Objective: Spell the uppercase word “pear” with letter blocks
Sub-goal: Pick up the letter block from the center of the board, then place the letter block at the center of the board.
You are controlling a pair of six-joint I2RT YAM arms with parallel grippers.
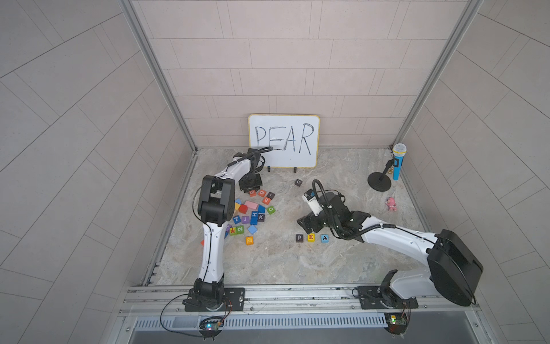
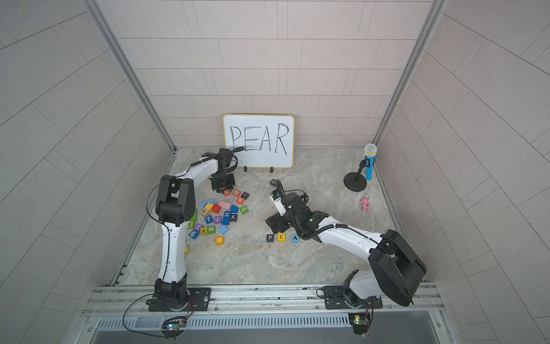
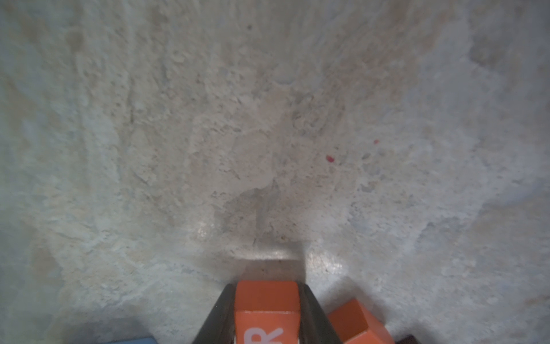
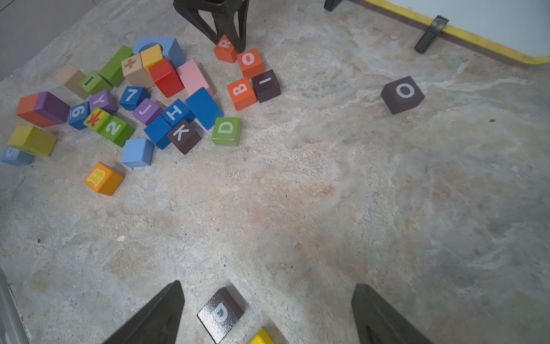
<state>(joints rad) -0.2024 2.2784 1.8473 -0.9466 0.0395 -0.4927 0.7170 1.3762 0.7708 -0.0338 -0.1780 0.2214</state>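
Bench of mottled stone, seen from above, with two robot arms reaching over it from the front edge. The left fingers are closed on two opposite sides of the orange-red R block, its white letter showing. The block is at the back of a pile of other coloured blocks near the left edge, and an orange O block sits just beside it. Whether the R block touches the bench cannot be told.

The right fingers are spread wide and hold nothing. They hang over the front middle of the bench, and the black P block lies on the surface between them. In both top views three blocks form a row near the front middle: P, then the yellow E block, then the light blue A block, close together with small gaps.

A whiteboard with PEAR handwritten on it stands at the back edge. A dark O block lies alone in front of it. A toy microphone stands in the back right corner, and a pink figure sits near the right edge.
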